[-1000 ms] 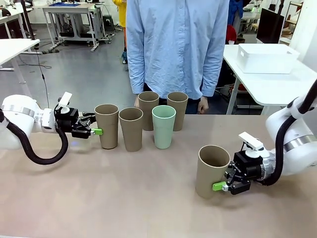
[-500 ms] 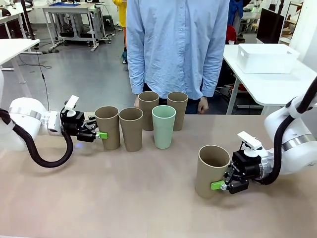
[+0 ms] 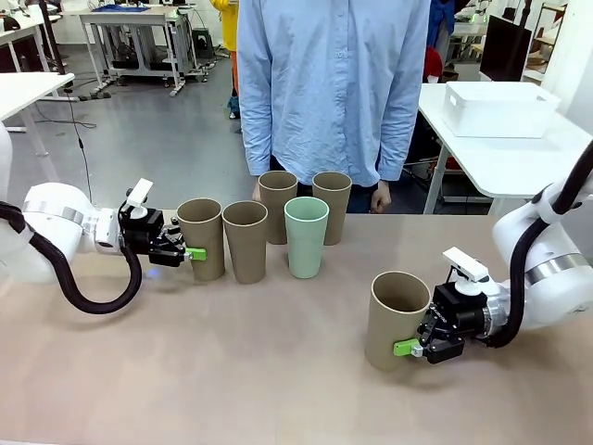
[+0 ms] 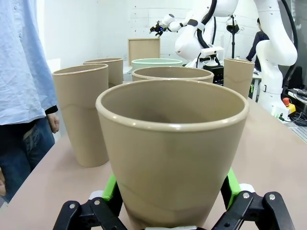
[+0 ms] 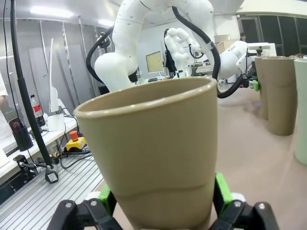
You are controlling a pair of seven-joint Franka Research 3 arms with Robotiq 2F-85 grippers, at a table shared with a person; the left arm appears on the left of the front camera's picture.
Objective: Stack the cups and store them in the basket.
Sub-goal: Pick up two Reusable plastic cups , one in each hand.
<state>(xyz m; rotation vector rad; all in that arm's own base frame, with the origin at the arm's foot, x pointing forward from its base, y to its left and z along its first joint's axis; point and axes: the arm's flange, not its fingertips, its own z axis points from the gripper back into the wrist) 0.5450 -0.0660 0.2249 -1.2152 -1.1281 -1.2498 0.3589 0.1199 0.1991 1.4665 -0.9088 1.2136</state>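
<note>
Five cups stand at the table's far middle: three tan ones, a mint green one and the leftmost tan cup. My left gripper is open and straddles the lower part of that leftmost cup, a green pad close to each side. A sixth tan cup stands alone at the front right. My right gripper is open around its base in the same way. The basket is a white bin on the neighbouring table at the back right.
A person in a light blue shirt stands at the far edge just behind the cups, a hand near the right-hand tan cup. The tabletop is bare in front and in the middle.
My left gripper has moved right until its fingers closed in around the leftmost cup. My right gripper has stayed still around the lone cup. No cup has moved.
</note>
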